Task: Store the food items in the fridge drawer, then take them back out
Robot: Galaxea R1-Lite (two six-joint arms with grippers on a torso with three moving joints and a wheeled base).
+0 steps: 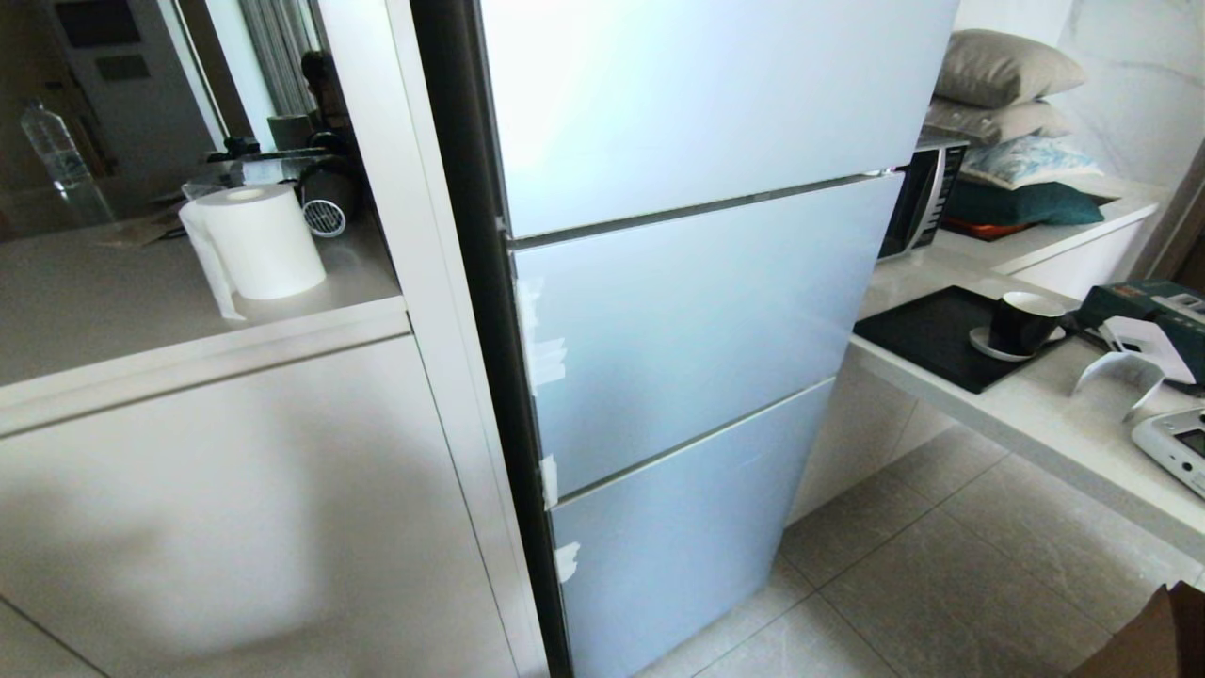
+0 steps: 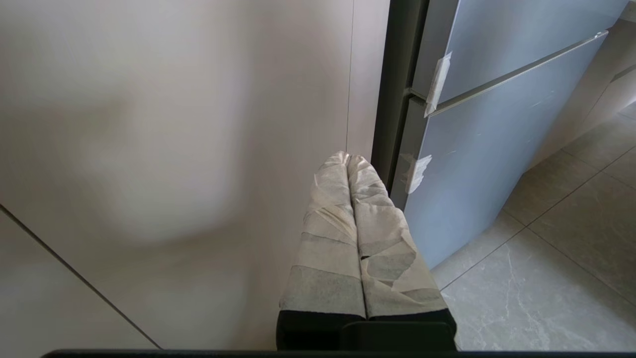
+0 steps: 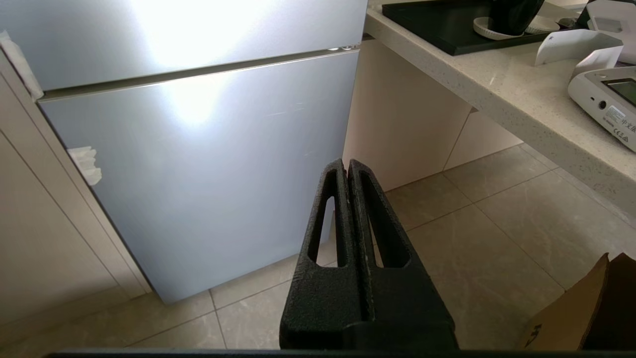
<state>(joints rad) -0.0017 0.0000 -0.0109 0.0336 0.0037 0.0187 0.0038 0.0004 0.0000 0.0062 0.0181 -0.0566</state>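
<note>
1. The fridge [image 1: 697, 311] fills the middle of the head view from top to bottom. It has three pale blue frosted doors stacked one over another, and all three are closed.
2. The fridge drawer and the food items cannot be seen in any view (something orange shows under the cushions, and a clear plastic bottle at the far upper left of the head view).
3. Scraps of pale tape [image 1: 544, 353] sit along the left edge of the doors, near the seams.
4. The left gripper [image 2: 348, 158] shows only in the left wrist view, lower centre of that frame. Its two fingers [image 2: 328, 238] are wrapped in pale tape and pressed together along their whole length, with nothing between them. It hangs before a beige cabinet panel [image 2: 174, 149], just beside the dark side edge of the fridge.
5. The right gripper [image 3: 347, 164] shows only in the right wrist view, lower centre. Its black slotted fingers [image 3: 382, 233] are closed against each other and hold nothing. It hangs before the lowest door, above a grey tiled floor [image 3: 497, 238].
6. At the right of the head view runs a pale counter [image 1: 1054, 414] with a black mat [image 1: 932, 339], and a dark cup [image 1: 1023, 322] on a saucer at the mat's edge.
7. At the upper left of the head view a white paper roll [image 1: 261, 240] stands on another counter.
8. A microwave [image 1: 927, 193] stands behind the fridge's right edge, with cushions [image 1: 1007, 94] stacked beyond it.
</note>
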